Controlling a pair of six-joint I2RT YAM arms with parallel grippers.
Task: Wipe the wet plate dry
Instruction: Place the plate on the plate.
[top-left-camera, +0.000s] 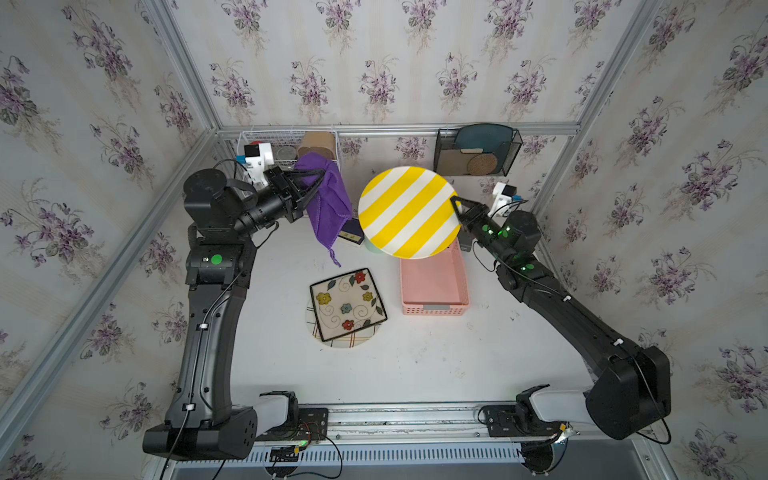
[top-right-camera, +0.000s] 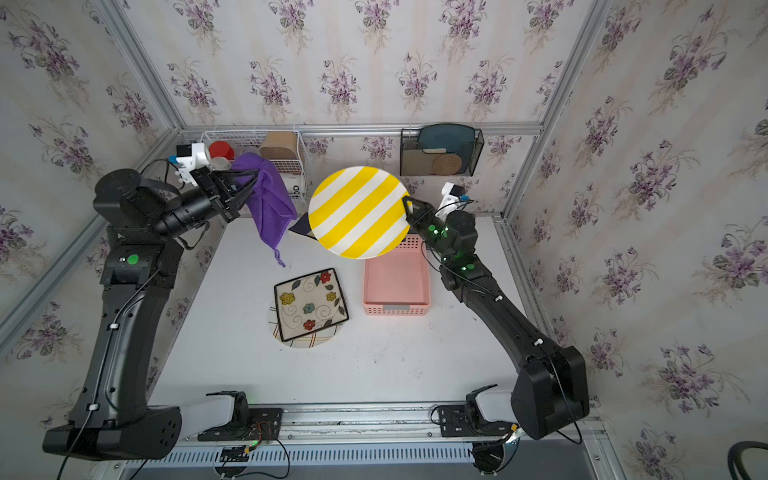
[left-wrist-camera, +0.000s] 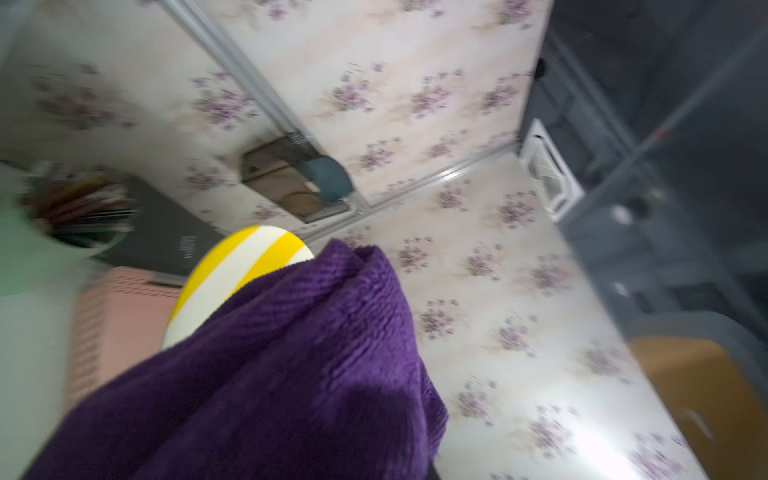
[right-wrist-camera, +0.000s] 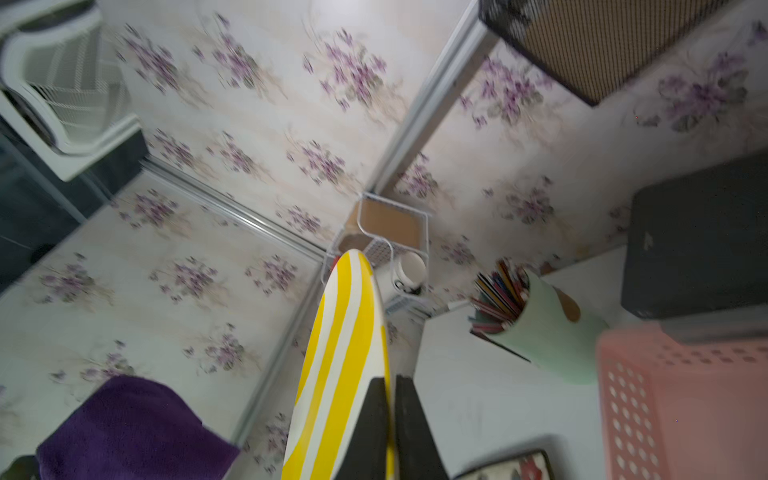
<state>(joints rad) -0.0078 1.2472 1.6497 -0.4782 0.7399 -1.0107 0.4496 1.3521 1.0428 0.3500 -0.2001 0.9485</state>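
Here we hold plate and cloth side by side above the worktop

Our right fingers (right-wrist-camera: 370, 424) are pressed onto the rim of the striped plate (top-left-camera: 409, 212), one on each face, as the right wrist view shows. The plate, yellow and white, is held tilted in the air with its striped face toward the top camera, above the far end of the pink basket (top-left-camera: 434, 286). Our left fingers (top-left-camera: 303, 187) pinch the purple cloth (top-left-camera: 330, 203) near its upper fold, and the rest hangs down loose, one corner trailing lowest. In both top views the cloth sits just beside the plate's edge with a thin gap between them. In the left wrist view the cloth covers part of the plate, so we cannot tell contact there. On the worktop (top-left-camera: 415, 365) below, a square floral plate (top-left-camera: 347, 305) lies on a round lined plate (top-left-camera: 340, 338), near the pink basket. A mint cup of pencils (right-wrist-camera: 544, 332) stands near the basket. On the back wall hang a white wire basket (top-left-camera: 266, 139) and a black mesh rack (top-left-camera: 478, 151)
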